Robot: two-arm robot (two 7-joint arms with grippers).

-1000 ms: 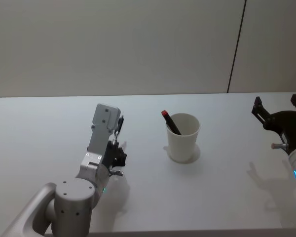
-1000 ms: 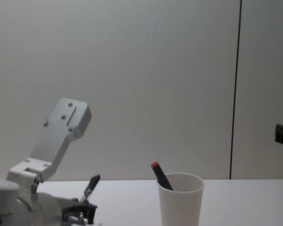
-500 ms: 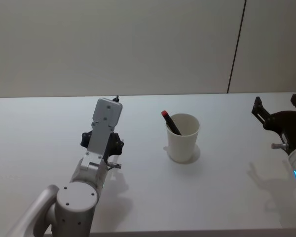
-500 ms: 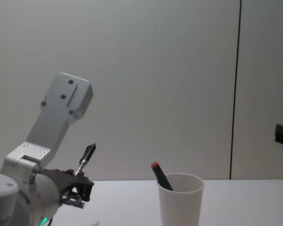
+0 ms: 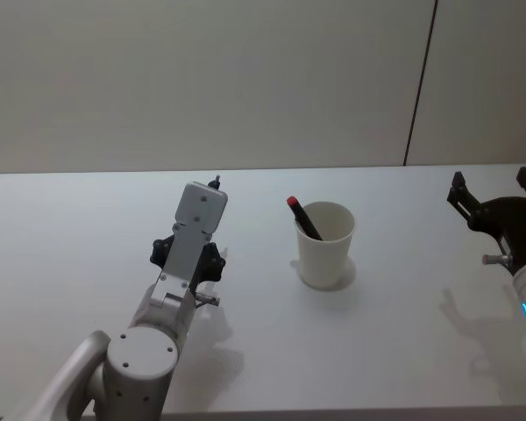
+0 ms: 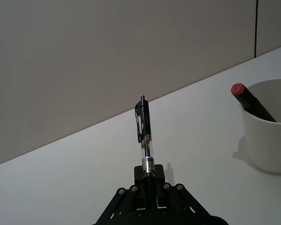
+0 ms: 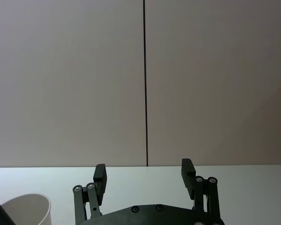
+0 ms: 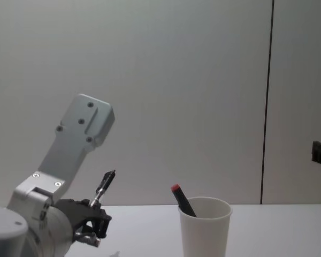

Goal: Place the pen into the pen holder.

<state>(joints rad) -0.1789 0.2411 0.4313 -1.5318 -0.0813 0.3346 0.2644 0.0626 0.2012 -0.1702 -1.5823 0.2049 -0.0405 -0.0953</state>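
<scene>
Pen [image 6: 145, 136] in transit: your left pincer [image 6: 149, 180], at the lower left of the chest view, is clamped on the barrel's lower end. It holds the pen clear of the tabletop [image 5: 70, 228], leaning slightly toward the white paper cup [image 5: 326, 250] at centre frame. The carry step looks to be in hand. Next you would need to bring the pen over the cup's rim, tip it downward and let go. It is a slim black clip pen with a clear section near the grip. A red-capped marker [image 5: 302, 217] already leans in the cup, so aim for the open side. Your right pincer [image 7: 144, 171], open and empty, hangs at the right edge of the head view.
</scene>
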